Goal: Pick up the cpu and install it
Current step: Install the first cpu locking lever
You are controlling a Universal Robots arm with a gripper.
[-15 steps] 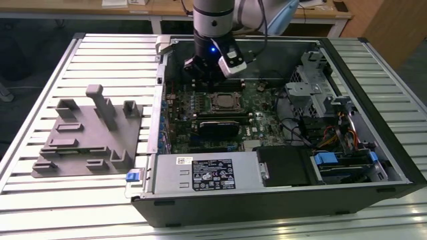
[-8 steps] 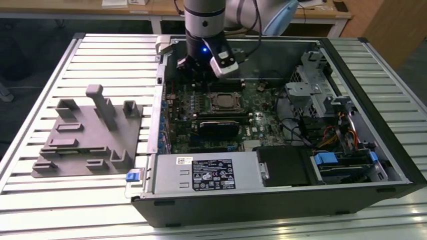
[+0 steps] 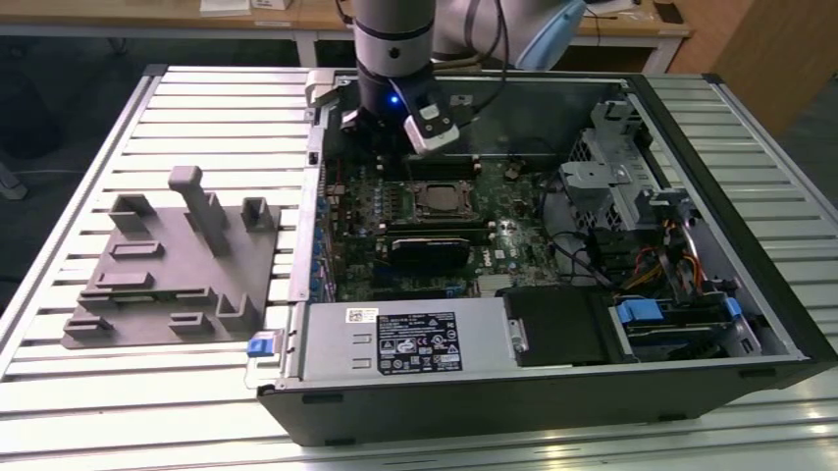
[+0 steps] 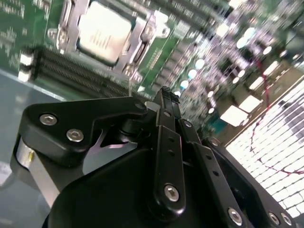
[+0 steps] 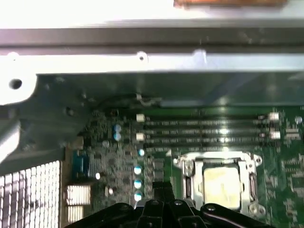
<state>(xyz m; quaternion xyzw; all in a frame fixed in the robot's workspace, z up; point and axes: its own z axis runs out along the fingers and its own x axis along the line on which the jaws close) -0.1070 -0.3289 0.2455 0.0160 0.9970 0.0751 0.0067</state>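
I seem to be running this from a robotics lab or test workshop. A slatted aluminium bench carries an opened computer case and a grey moulded fixture, and wooden desks with what may be papers stand behind.

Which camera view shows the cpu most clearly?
The first wrist view: the cpu is seen almost straight from above, its whole pale top inside the socket frame. The second wrist view shows the cpu at a slant. The exterior view shows the cpu small, on the board.
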